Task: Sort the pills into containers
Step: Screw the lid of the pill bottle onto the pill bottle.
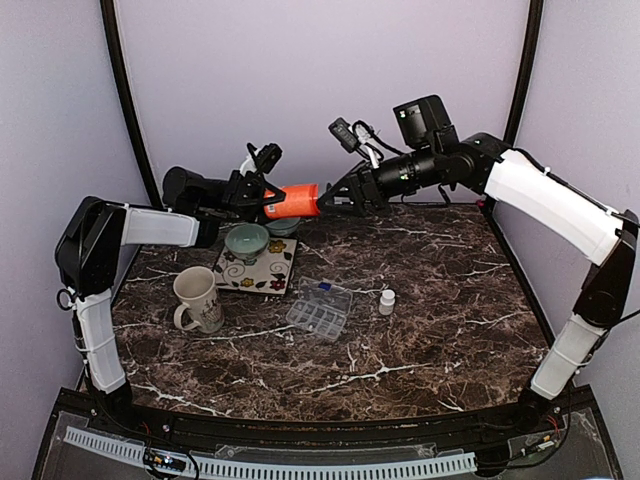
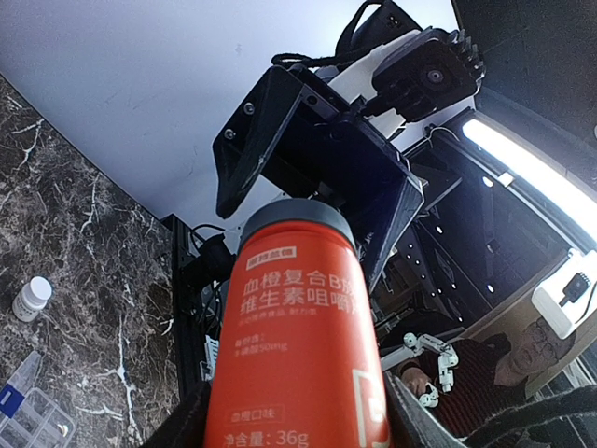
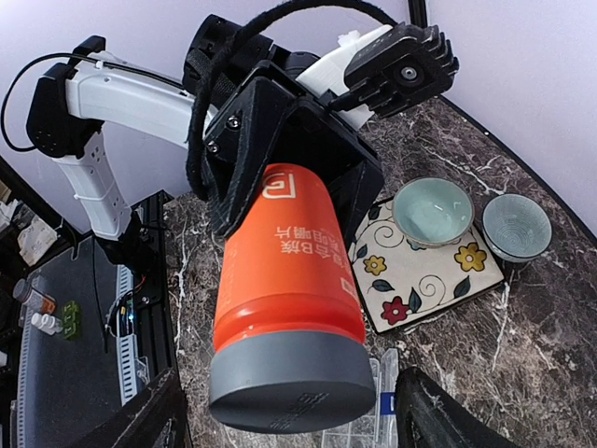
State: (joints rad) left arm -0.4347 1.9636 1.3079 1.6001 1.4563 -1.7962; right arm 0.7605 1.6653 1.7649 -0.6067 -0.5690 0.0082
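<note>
Soft, even light fills the top view. The pale walls are uniformly bright, and the dark marble bench carries only a faint sheen, with short, diffuse shadows beside the mug. The black posts bow toward the left and right edges (wide-lens distortion). In the left wrist view a strip light at the right is blown out to white. The orange bottle is well lit and its label reads sharply, while the left tool's fingers at the near edge are dark and blurred. In the right wrist view the right tool's fingers are likewise soft black shapes, and the area left of the bench is dim.
</note>
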